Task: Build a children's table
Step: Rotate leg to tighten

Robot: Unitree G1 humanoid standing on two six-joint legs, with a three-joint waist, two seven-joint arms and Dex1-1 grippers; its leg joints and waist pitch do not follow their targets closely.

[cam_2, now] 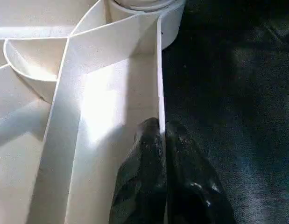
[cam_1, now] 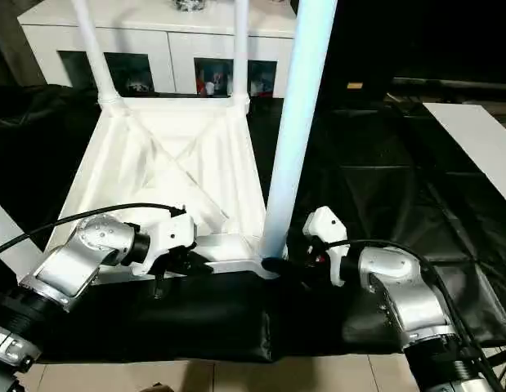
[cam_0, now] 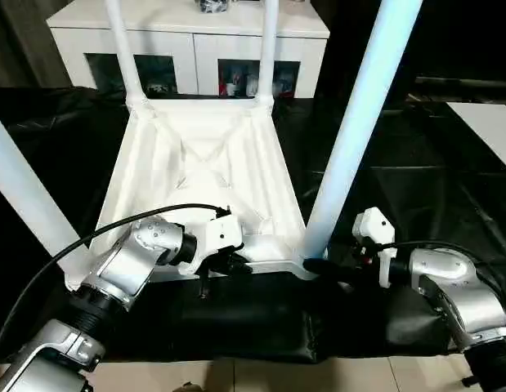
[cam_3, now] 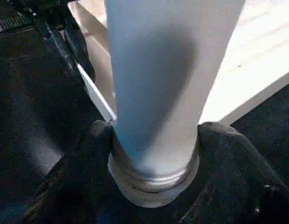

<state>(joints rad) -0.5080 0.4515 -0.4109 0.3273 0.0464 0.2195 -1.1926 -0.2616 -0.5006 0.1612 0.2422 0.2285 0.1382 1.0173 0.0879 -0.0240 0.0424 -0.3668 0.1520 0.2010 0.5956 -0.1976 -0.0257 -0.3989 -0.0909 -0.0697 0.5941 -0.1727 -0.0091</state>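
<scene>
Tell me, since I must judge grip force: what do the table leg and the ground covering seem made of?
The near right leg looks like smooth white moulded plastic with a soft sheen, matching the thin moulded ribs of the tabletop's underside. The black floor covering looks like wrinkled, slightly glossy sheeting, perhaps plastic film or coated fabric.

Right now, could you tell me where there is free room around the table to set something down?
Free: the black sheet right of the upturned table top, up to the white board. Crowded: the near edge, where the left gripper pinches the rim and the right gripper clasps the near right leg.
</scene>
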